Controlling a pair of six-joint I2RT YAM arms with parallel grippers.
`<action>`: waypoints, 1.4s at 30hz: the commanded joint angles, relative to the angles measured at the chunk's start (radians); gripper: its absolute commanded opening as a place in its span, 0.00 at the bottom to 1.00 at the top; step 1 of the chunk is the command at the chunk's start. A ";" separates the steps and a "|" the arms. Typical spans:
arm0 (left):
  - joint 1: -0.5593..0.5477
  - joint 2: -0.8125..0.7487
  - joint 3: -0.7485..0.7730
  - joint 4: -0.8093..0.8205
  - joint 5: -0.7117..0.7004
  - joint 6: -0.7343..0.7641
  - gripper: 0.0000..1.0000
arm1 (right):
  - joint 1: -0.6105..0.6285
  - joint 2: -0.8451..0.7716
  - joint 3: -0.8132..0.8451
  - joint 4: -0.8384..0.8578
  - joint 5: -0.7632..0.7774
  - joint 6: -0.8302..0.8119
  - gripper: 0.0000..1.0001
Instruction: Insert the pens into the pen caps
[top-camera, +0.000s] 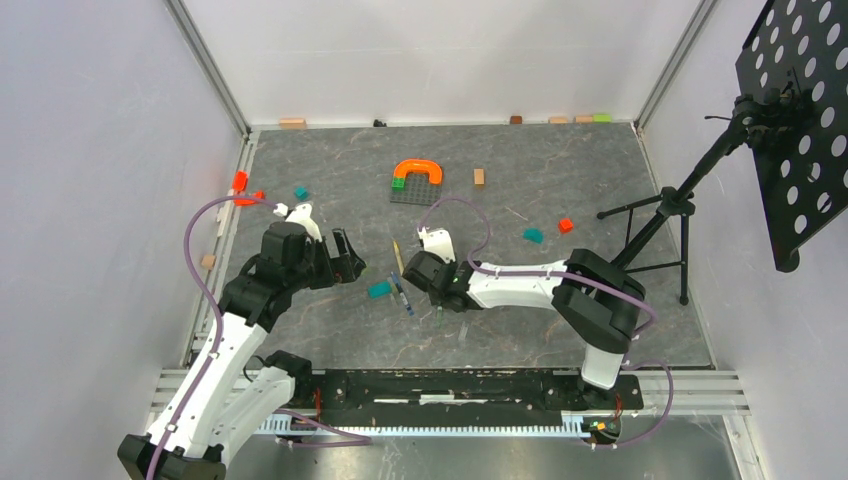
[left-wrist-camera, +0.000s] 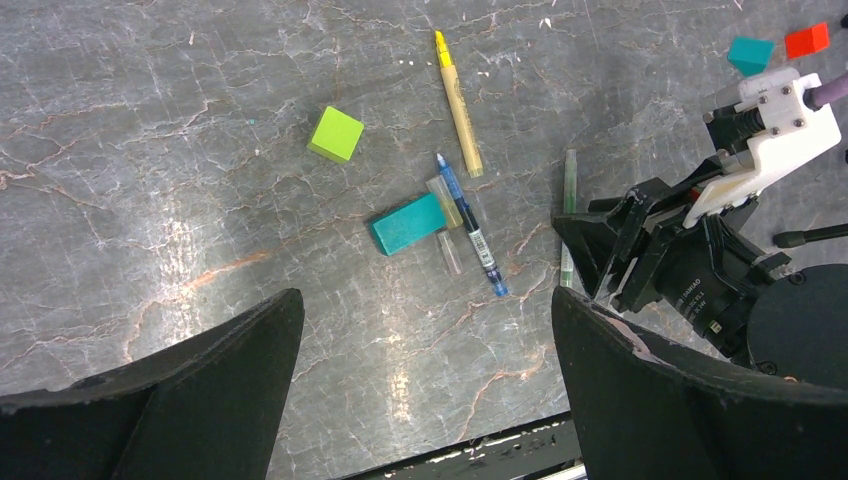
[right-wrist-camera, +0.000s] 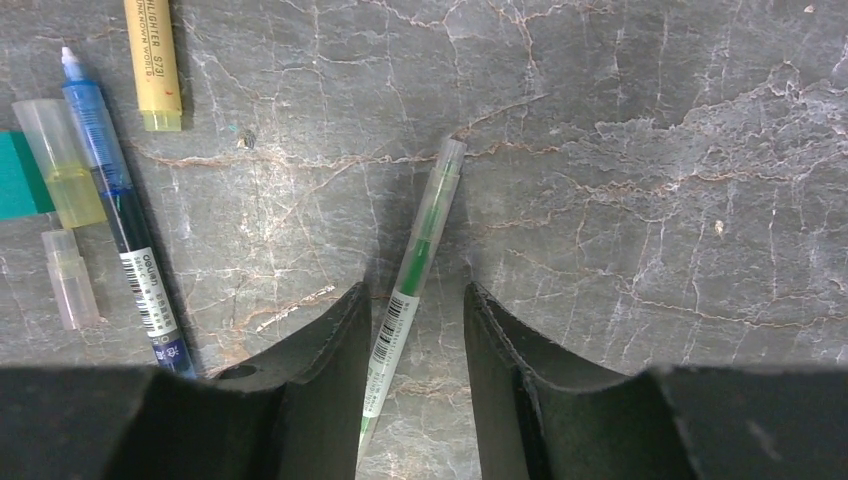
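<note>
Grey marbled tabletop (top-camera: 560, 190) fills the white-walled cell, and the pens lie close together just ahead of my two bases. My right gripper (right-wrist-camera: 417, 300) hangs low over the green pen (right-wrist-camera: 425, 235), its fingers standing narrow on either side of the barrel; the pen runs slanted between them, close against one finger with a gap at the other, and I cannot tell that it is clamped. Off to one side of it lies the blue pen (right-wrist-camera: 110, 190), apart from the green one, with a yellow-tinted cap (right-wrist-camera: 60, 165) alongside it and a small clear cap (right-wrist-camera: 70, 280) just below that. Both caps sit beside the teal block (left-wrist-camera: 407, 223). Beyond them the yellow highlighter (right-wrist-camera: 152, 60) points away from me, and a lime cube (left-wrist-camera: 335, 133) sits farther off. My left gripper (left-wrist-camera: 425, 300) hovers above this cluster with its fingers spread wide, holding nothing. Farther back stand an orange arch (top-camera: 418, 170) on a grey baseplate (top-camera: 415, 192), a wooden block (top-camera: 479, 177), a red block (top-camera: 566, 225) and a black tripod (top-camera: 660, 210).
</note>
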 joint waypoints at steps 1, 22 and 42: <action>-0.005 -0.004 0.007 0.011 0.024 0.042 0.99 | 0.006 -0.001 -0.040 -0.001 -0.012 0.017 0.42; -0.005 -0.004 0.004 0.009 0.014 0.042 1.00 | 0.006 -0.016 -0.035 -0.004 0.008 -0.008 0.00; -0.005 0.012 -0.004 0.043 0.052 0.035 1.00 | 0.006 -0.233 -0.186 0.223 -0.026 -0.108 0.00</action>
